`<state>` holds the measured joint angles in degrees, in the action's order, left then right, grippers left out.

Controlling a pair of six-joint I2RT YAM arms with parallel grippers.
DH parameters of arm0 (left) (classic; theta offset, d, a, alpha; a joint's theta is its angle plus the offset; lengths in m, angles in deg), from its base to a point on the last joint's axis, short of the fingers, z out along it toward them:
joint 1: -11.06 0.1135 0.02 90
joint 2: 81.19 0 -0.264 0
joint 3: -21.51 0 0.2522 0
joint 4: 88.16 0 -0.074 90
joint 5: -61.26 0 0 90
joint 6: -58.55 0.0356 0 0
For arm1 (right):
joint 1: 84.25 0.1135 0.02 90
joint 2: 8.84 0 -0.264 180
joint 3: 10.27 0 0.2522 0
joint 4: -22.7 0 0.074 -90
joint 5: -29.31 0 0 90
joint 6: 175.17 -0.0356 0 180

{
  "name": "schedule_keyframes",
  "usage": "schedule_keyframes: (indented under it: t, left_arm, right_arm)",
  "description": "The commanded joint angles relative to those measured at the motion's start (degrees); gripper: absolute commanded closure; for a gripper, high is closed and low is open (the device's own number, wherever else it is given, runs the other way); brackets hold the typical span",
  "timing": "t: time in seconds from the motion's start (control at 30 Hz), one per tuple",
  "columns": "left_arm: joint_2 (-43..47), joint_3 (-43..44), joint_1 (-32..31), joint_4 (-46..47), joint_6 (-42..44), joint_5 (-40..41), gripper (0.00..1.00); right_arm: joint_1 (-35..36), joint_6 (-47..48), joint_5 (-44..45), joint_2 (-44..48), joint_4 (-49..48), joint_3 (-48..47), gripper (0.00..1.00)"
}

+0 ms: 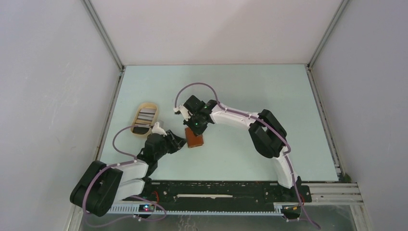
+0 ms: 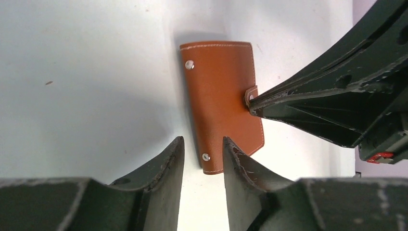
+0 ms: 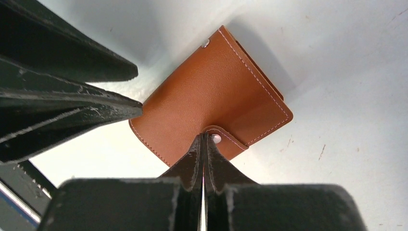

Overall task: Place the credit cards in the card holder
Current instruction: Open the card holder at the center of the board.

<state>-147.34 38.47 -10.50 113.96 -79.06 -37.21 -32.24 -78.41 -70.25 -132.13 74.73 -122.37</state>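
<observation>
I see the card holder (image 2: 219,91) closed: reddish-brown leather, pale stitching, two rivets, tilted above the worktop (image 2: 86,72) mid-table. Right hand (image 3: 203,137) pinched on its clasp tab (image 3: 228,140). Left hand (image 2: 202,144) apart, just beside its end.

The card holder (image 2: 221,101), at the centre of the left wrist view, looks like smooth reddish-brown leather with a soft sheen, pale thread stitching along its edges and small shiny metal studs (image 2: 189,64). The left tool (image 2: 203,140) at the bottom of that frame and the right tool (image 3: 202,139) at the bottom centre of the right wrist view are matt black plastic, scuffed pale and rough along their edges. The tabletop (image 2: 86,96) is pale, matt and smooth, with a few tiny specks.
</observation>
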Motion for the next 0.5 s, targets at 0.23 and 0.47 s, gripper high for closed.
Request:
schedule_keyframes:
  t: [0.23, 0.47]
  left_arm:
    - [14.06, -2.24, 0.12, -3.22, 0.37, -2.81, 0.38]
    - [19.18, -5.40, -0.96, 0.58, -4.29, -5.79, 0.23]
  right_arm:
    - [-3.26, 4.49, -9.58, 13.38, -2.09, 7.02, 1.00]
    - [-5.75, 8.41, -17.42, 19.58, -2.36, 12.93, 1.00]
